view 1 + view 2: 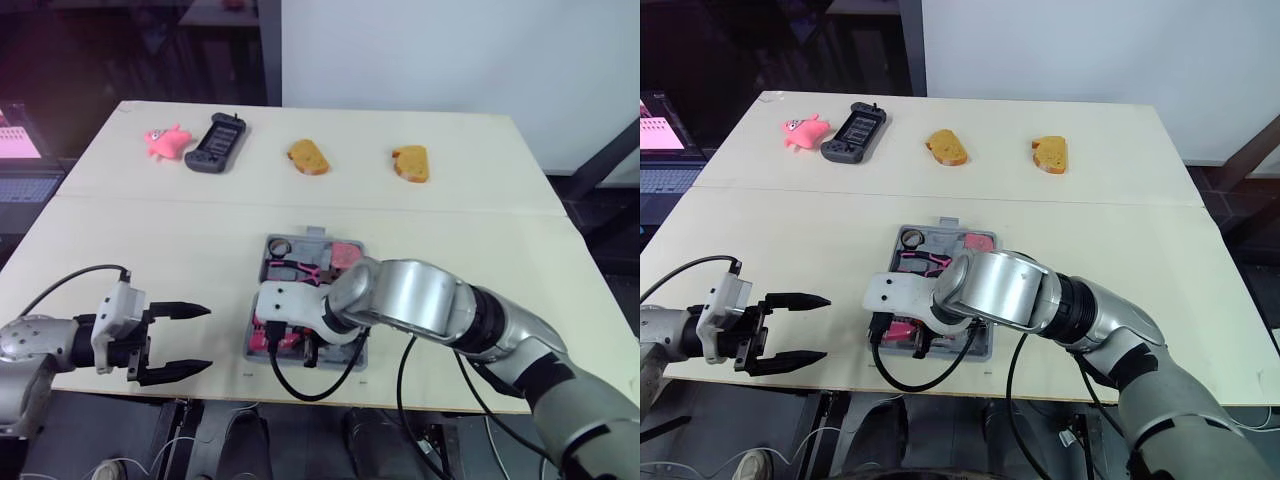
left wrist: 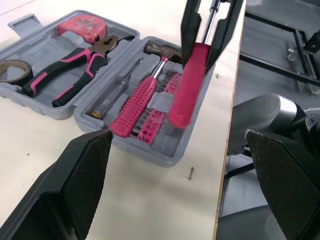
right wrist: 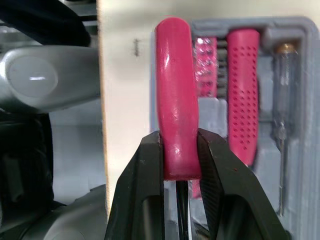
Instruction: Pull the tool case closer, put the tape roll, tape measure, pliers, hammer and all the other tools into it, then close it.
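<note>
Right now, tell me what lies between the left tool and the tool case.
Nothing but bare tabletop: the left eye view shows an empty stretch between the open left tool and the tool case.

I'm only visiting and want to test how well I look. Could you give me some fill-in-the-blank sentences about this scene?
1. The right gripper is shut on a pink-handled ____.
2. The tool case lies ____, with the pliers and hammer inside.
3. The left gripper holds ____.
4. On the far side of the table lie ____ pieces of bread.

Missing words: screwdriver; open; nothing; two.
</note>
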Robot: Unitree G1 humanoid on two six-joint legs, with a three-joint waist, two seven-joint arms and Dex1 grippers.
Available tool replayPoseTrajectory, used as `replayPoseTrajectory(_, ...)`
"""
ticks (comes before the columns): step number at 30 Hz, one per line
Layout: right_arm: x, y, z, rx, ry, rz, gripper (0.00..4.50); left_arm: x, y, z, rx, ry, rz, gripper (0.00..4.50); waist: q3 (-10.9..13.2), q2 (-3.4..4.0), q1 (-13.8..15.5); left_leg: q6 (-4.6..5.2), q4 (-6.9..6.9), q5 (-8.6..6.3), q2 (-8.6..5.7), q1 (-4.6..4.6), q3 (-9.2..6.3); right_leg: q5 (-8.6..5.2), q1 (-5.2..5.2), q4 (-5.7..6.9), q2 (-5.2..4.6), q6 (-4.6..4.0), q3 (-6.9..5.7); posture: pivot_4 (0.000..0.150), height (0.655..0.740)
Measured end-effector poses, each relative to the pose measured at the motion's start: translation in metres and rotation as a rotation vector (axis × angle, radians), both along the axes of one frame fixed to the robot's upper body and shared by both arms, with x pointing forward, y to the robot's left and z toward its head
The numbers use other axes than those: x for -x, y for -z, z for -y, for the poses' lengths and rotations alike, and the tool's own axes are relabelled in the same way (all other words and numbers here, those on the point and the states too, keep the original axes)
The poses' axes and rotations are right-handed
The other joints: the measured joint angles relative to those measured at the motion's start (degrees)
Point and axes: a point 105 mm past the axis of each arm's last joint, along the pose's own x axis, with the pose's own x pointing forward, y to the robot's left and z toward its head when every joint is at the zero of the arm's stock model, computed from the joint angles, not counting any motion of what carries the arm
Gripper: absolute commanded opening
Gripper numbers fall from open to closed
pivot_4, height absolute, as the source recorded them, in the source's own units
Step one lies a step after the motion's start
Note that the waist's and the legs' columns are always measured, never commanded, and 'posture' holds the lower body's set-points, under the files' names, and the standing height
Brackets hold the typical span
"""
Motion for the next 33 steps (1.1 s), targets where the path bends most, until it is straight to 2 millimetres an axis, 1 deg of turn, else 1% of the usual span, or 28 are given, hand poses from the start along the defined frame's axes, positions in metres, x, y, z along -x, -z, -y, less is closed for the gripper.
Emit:
replayPoseTrajectory(7, -0.001, 0.004, -0.010, -0.006, 0.015, 0.007, 0.40, 0.002, -0.001, 0.003, 0.005, 0.011, -0.003, 4.50, 0.0, 0.00, -0.1, 0.00, -0.03, 0.00, 0.00, -0.07, 0.00, 0.01, -0.04, 0.02, 0.00, 0.02, 0.00, 0.150, 0.7395)
replayPoseTrajectory(22, -0.002, 0.034, -0.012, 0.039, 0.050, -0.027, 0.40, 0.004, -0.001, 0.004, 0.005, 0.010, -0.018, 4.50, 0.0, 0.00, -0.1, 0.00, -0.02, 0.00, 0.00, -0.12, 0.00, 0.01, -0.11, 0.02, 0.01, 0.02, 0.00, 0.150, 0.7395)
replayPoseTrajectory(27, -0.005, 0.040, -0.016, 0.032, 0.054, -0.023, 0.40, 0.003, -0.001, 0.004, 0.005, 0.011, -0.017, 4.50, 0.0, -0.01, -0.1, 0.00, -0.01, 0.00, 0.00, -0.13, 0.00, 0.01, -0.11, 0.01, 0.00, 0.02, 0.00, 0.150, 0.7395)
replayPoseTrajectory(33, -0.005, 0.041, -0.019, 0.024, 0.056, -0.021, 0.40, 0.003, -0.001, 0.004, 0.004, 0.011, -0.017, 4.50, 0.0, -0.01, -0.7, 0.00, -0.01, 0.00, 0.00, -0.13, -0.01, 0.01, -0.13, 0.04, 0.02, 0.02, 0.00, 0.150, 0.7395)
